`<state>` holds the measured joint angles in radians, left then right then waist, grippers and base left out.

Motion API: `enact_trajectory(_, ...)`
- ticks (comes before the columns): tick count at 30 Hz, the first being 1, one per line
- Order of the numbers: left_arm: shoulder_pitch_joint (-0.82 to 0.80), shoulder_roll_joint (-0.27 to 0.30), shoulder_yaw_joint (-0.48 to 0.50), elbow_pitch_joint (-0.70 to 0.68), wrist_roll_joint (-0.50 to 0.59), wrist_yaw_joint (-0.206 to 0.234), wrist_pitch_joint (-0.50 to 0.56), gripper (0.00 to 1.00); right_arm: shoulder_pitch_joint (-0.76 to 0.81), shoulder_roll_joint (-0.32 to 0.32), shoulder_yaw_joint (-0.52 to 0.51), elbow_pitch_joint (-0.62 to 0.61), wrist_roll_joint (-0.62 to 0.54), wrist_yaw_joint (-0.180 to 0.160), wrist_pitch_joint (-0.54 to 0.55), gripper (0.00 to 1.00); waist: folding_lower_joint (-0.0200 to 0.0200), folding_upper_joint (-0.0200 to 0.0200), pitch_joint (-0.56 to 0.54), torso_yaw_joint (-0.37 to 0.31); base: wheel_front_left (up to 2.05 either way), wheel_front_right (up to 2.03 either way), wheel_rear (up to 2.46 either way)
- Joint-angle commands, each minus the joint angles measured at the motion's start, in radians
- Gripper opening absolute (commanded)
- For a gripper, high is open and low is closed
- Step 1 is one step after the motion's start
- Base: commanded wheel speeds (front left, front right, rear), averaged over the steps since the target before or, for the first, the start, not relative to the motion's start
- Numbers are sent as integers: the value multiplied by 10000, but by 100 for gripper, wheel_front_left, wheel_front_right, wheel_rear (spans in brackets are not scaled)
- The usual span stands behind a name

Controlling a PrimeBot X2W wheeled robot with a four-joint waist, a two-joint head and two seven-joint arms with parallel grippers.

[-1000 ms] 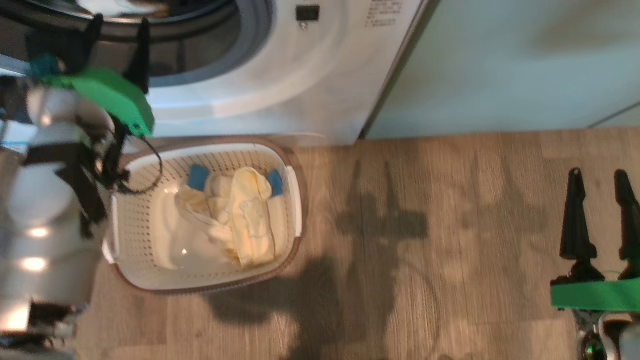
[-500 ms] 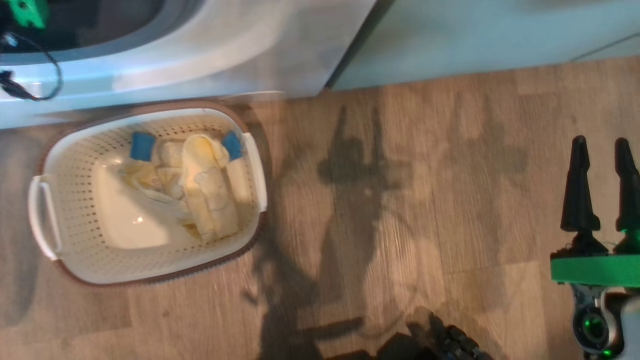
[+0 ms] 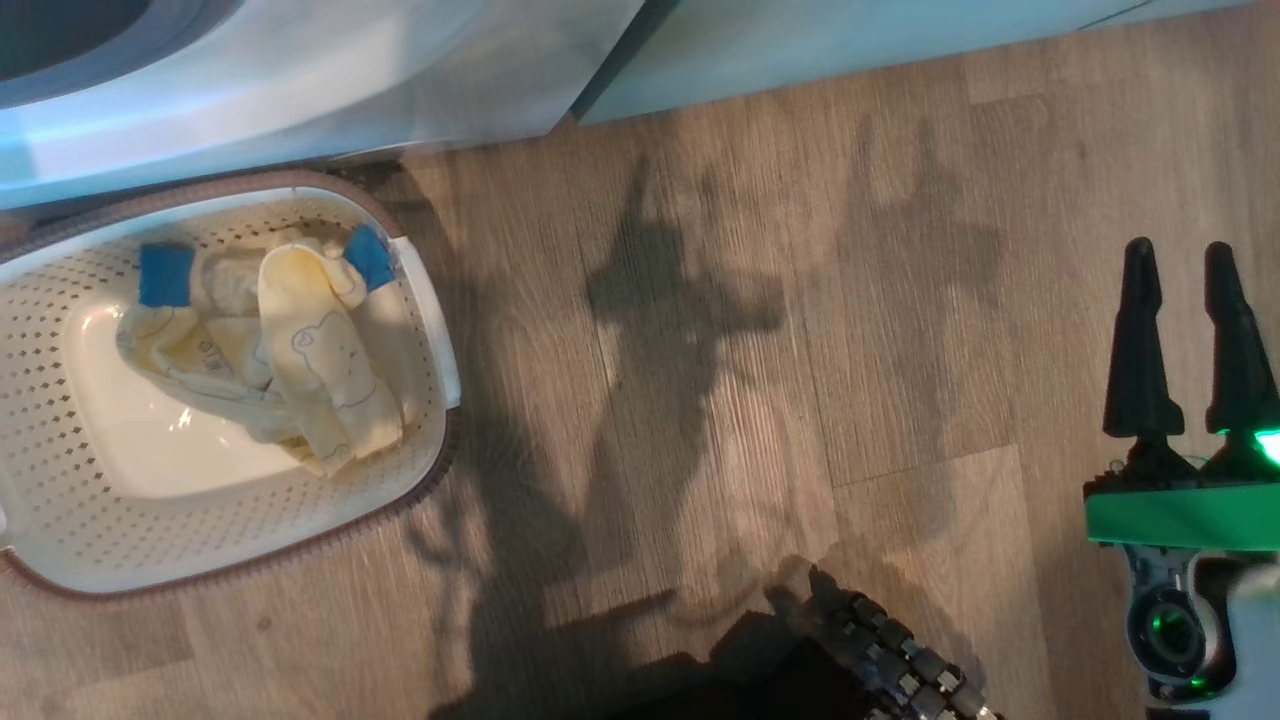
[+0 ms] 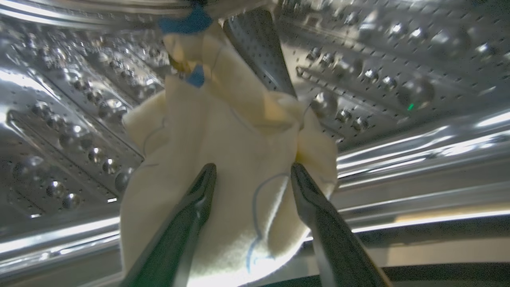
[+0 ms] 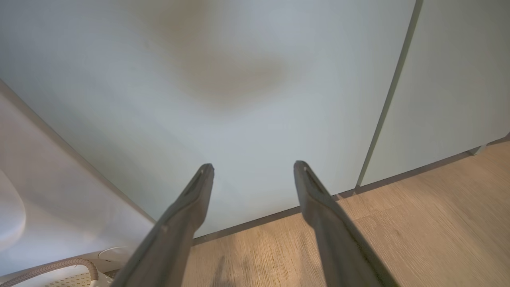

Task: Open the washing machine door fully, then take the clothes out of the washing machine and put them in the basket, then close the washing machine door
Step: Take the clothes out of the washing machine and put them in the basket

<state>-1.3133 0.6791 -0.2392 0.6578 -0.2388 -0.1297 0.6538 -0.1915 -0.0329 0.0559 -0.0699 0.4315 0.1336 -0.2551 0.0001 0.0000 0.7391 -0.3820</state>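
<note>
My left gripper (image 4: 253, 167) is inside the steel drum (image 4: 71, 131) of the washing machine (image 3: 300, 70). It is open, and a cream garment (image 4: 223, 131) with blue patches lies between and beyond its fingers. The basket (image 3: 60, 500) stands on the floor right in front of the washer. It holds more of the clothes (image 3: 300, 350), pale yellow with blue patches. My right gripper (image 3: 1178, 250) hangs open and holds nothing, over the floor far to the right of the basket. In the right wrist view the right gripper (image 5: 253, 165) faces a cabinet panel. The washing machine door is out of view.
Pale green cabinet panels (image 3: 850, 30) stand right of the washer, meeting the wooden floor (image 3: 700, 420). My own dark base (image 3: 880, 650) shows at the bottom edge. The washer's white side (image 5: 48, 191) and the basket's brown rim (image 5: 59, 266) appear in the right wrist view.
The head camera has swung, so the washer and basket have slid left and up in its picture. My left arm has left that picture. The right gripper stays open.
</note>
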Motion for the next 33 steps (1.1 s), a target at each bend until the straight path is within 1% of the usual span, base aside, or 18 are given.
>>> enact_trajectory(1, -324, 630, 145, -238, 19, 2, 314, 100, 54, -173, 156, -219, 81, -29, -67, 100, -1, 0, 64, -55, 0, 0, 0)
enact_trajectory(3, -442, 615, 133, -179, -56, 80, 933, 100, 31, -173, 182, -210, 108, -29, -67, 100, -1, 0, 96, -63, 0, 0, 0)
enact_trajectory(4, -482, 615, 92, -197, -54, 112, 1251, 96, 15, -173, 193, -210, 121, -29, -67, 100, -1, 0, 122, -61, 0, 0, 0)
enact_trajectory(5, -521, 588, 118, -221, -125, 164, 1538, 84, -6, -173, 205, -211, 132, -29, -67, 100, -1, 0, 144, -60, 0, 0, 0)
enact_trajectory(6, -552, 587, 117, -280, -134, 241, 1762, 58, -29, -173, 214, -214, 140, -29, -67, 100, -1, 0, 165, -59, 0, 0, 0)
enact_trajectory(7, -583, 635, 39, -397, -51, 269, 1934, 40, -52, -173, 221, -218, 147, -29, -67, 100, -1, 0, 191, -55, 0, 0, 0)
enact_trajectory(8, -622, 672, 10, -529, -9, 309, 2022, 4, -80, -173, 225, -220, 160, -29, -67, 100, -1, 0, 225, -53, 0, 0, 0)
enact_trajectory(9, -636, 661, 41, -601, -42, 391, 2138, 0, -108, -173, 223, -221, 168, -29, -67, 100, -1, 0, 249, -48, 0, 0, 0)
enact_trajectory(11, -620, 649, 21, -701, -55, 516, 2485, 0, -150, -173, 210, -218, 182, -29, -67, 100, -1, 0, 278, -28, 0, 0, 0)
enact_trajectory(15, -597, 624, 78, -974, -211, 622, 2759, 0, -226, -173, 213, -220, 208, -29, -67, 100, -1, 0, 346, 11, 0, 0, 0)
enact_trajectory(19, -545, 658, 101, -1372, -289, 581, 2318, 0, -278, -173, 145, -244, 243, -29, -67, 100, -1, 0, 421, 104, 0, 0, 0)
enact_trajectory(20, -532, 629, 134, -1564, -342, 554, 1852, 0, -316, -173, 96, -251, 240, -29, -67, 100, -1, 0, 469, 180, 0, 0, 0)
enact_trajectory(24, -458, 492, 205, -1802, -489, 511, 912, 0, -419, -173, 3, -242, 188, -29, -67, 100, -1, 0, 523, 379, 0, 0, 0)
enact_trajectory(26, -329, 416, 306, -2002, -559, 591, 345, 0, -477, -173, -38, -252, 153, -29, -67, 100, -1, 0, 539, 482, 0, 0, 0)
enact_trajectory(30, 230, 186, 609, -2482, -698, 967, -1019, 0, -562, -173, -167, -260, 55, -29, -67, 100, -1, 0, 508, 704, 0, 0, 0)
enact_trajectory(33, 881, -42, 906, -2871, -798, 1386, -2140, 0, -592, -173, -259, -269, -35, -29, -67, 100, -1, 0, 440, 837, 0, 0, 0)
